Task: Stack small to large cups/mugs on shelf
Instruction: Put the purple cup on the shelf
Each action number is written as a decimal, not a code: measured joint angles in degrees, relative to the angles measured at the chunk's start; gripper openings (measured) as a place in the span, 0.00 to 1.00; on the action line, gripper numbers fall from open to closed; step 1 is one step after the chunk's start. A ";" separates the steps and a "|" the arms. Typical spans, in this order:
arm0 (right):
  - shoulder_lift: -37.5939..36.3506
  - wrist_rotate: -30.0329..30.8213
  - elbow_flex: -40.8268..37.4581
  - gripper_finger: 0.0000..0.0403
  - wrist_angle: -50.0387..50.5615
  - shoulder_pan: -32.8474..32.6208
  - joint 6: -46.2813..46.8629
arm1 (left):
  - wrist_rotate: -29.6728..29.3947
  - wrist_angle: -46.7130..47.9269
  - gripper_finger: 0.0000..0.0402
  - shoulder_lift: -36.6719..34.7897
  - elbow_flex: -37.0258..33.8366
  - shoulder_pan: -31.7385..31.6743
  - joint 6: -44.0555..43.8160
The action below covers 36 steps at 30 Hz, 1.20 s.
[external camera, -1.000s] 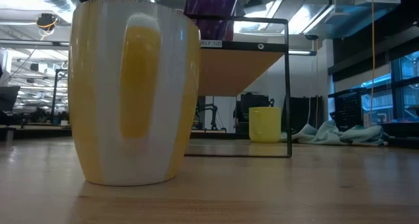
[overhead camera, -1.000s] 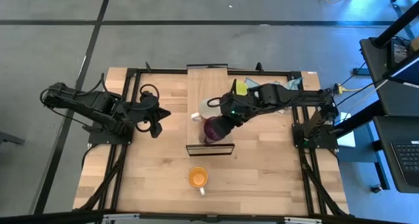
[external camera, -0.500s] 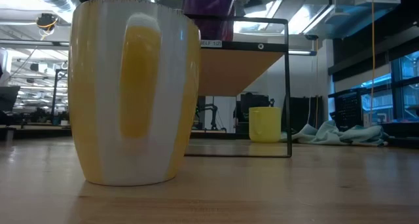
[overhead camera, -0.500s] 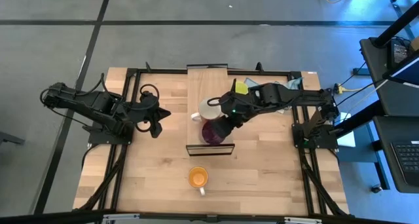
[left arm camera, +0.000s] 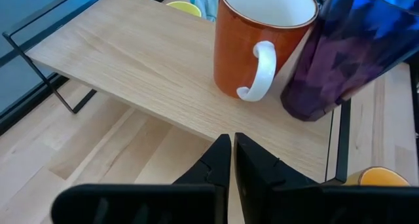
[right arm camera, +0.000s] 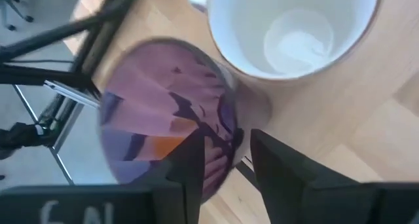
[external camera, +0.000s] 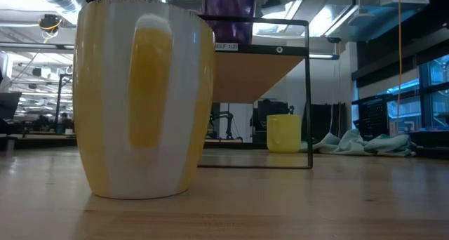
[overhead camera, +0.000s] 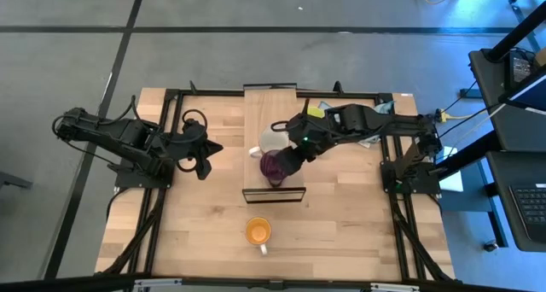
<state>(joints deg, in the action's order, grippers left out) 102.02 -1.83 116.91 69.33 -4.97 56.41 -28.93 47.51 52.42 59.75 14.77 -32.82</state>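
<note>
High view: four mugs. The purple mug (overhead camera: pixel 272 167) and orange mug (overhead camera: pixel 273 140) stand touching on the shelf (overhead camera: pixel 270 104); the yellow mug (overhead camera: pixel 315 113) and yellow-white mug (overhead camera: pixel 258 232) stand on the table. The left gripper (overhead camera: pixel 209 148) waits, pinched together.
Right wrist view: the right gripper's fingers (right arm camera: pixel 190 165) are apart, astride the purple mug's rim; the orange mug is empty

High view: overhead, straight down, whole table (overhead camera: pixel 196 232) and both arms. Low view: tabletop level, facing the room; a mug (external camera: pixel 144 100) sits very near the lens. Left wrist view: close, down across the shelf (left arm camera: pixel 150 73). Right wrist view: very close above the purple mug (right arm camera: pixel 167 112), which all four views share.
</note>
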 joint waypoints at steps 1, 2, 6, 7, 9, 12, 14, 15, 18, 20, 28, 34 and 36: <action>-0.05 0.43 0.55 0.31 -0.16 0.00 -0.25 | 0.00 0.01 0.03 0.00 0.00 0.00 0.00; -0.12 1.20 1.29 0.31 -0.24 0.00 -0.77 | 0.00 0.00 0.03 0.00 0.00 0.01 0.00; -0.17 5.13 5.95 0.31 0.68 0.00 -2.27 | 0.00 0.01 0.03 0.00 0.00 -0.01 0.00; -0.24 6.05 7.03 0.31 0.93 0.00 -2.61 | 0.00 0.01 0.03 0.00 0.00 0.00 0.00; -0.31 7.19 8.88 0.31 2.81 0.00 -2.69 | 0.00 0.00 0.03 0.00 0.00 -0.01 0.00; -0.28 9.44 11.39 0.31 9.34 -0.01 -2.12 | 0.00 0.02 0.03 0.00 0.00 -0.01 0.00; -0.33 11.33 12.15 0.31 15.13 -0.02 -0.72 | 0.00 0.00 0.03 0.00 0.00 0.01 -0.01; -0.31 12.48 12.39 0.31 18.21 -0.02 0.14 | 0.00 -0.06 0.03 0.00 0.00 -0.01 -0.02; -0.22 15.69 12.89 0.31 20.56 0.00 0.22 | 0.00 -0.76 0.03 0.00 0.00 -0.01 -0.07; -0.43 15.47 12.91 0.31 20.12 0.02 0.13 | 0.01 -1.41 0.03 0.00 0.00 -0.05 -0.07; -0.64 12.18 8.74 0.31 20.46 0.50 -1.22 | 4.91 -3.06 0.03 0.40 0.00 -4.17 -1.14; -0.46 8.43 1.40 0.31 18.79 0.09 -1.25 | 6.11 -4.52 0.03 0.44 0.02 -5.49 -1.11; -0.55 7.12 -0.46 0.31 16.58 -0.37 -1.68 | 6.12 -4.68 0.03 0.44 0.02 -5.50 -1.10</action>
<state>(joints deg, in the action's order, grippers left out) 101.47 5.30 116.45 85.91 -5.34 54.72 -22.81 42.83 52.86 59.77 9.28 -33.92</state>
